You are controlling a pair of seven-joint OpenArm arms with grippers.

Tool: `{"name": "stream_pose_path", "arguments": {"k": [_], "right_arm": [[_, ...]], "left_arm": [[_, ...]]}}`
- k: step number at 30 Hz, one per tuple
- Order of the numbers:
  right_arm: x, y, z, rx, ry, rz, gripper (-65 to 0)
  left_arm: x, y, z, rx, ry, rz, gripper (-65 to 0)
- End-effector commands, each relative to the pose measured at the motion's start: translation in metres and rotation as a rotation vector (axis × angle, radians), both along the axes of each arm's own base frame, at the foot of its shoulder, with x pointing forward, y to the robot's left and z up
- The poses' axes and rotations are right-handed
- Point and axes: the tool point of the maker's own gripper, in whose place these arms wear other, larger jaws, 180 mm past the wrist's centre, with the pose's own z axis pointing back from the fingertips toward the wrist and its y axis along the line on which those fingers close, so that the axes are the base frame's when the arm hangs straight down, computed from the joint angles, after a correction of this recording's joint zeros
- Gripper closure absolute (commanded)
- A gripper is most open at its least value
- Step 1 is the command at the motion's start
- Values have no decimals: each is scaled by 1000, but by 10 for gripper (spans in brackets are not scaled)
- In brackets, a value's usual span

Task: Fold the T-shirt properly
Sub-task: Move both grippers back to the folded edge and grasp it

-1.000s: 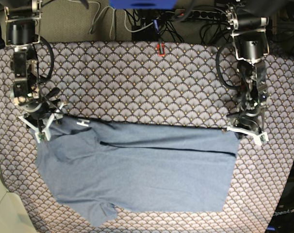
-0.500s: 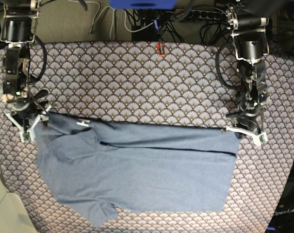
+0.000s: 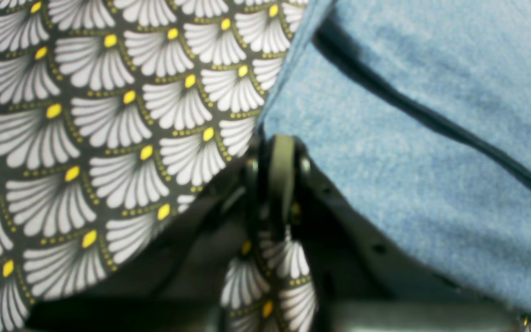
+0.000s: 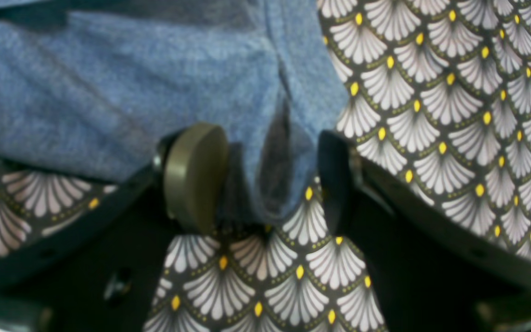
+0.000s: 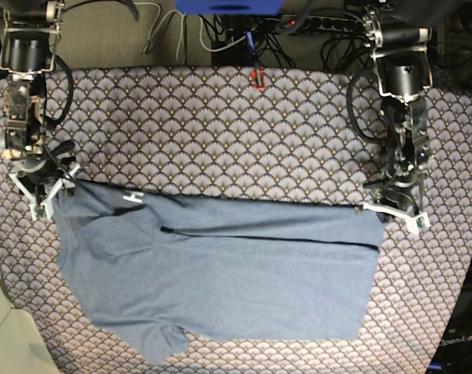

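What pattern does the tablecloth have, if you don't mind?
Tablecloth: white scallop fans with yellow dots on black, clearest in the left wrist view.

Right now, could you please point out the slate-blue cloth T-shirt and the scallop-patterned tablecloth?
slate-blue cloth T-shirt (image 5: pixel 228 280): base view, middle of its plain body.
scallop-patterned tablecloth (image 5: pixel 213 132): base view, bare stretch above the shirt.

Left end effector (image 3: pixel 277 184) has its jaws pressed together; right end effector (image 4: pixel 265 180) stands spread wide.
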Motion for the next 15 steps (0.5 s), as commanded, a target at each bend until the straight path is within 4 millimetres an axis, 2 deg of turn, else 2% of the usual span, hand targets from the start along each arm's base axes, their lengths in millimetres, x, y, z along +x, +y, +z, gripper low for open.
{"name": "stream_pose_path", "arguments": {"k": [1,5,8,11,13,14,15], "right_arm": [[8,-6,12,-20,-29,1,-361],[7,-5,10,-13,-26,-1,-334],[6,0,7,-4,-21,2,-276],[-3,0,0,-1,-2,1,-149],[-4,1,-2,2,2,1,-35],[-4,2,-2,5,1,-2,0],[-5,3,-3,12,1,-5,0]], "left_arm": [[5,4,6,11,1,-3,-3],[5,4,6,11,1,-3,-3],[5,3,7,9,1,-6,-3],[5,1,6,9,3,-9,-3],[4,0,5,6,4,-9,-3],[4,0,5,7,4,-10,-3],[4,0,5,6,4,-9,-3]]}}
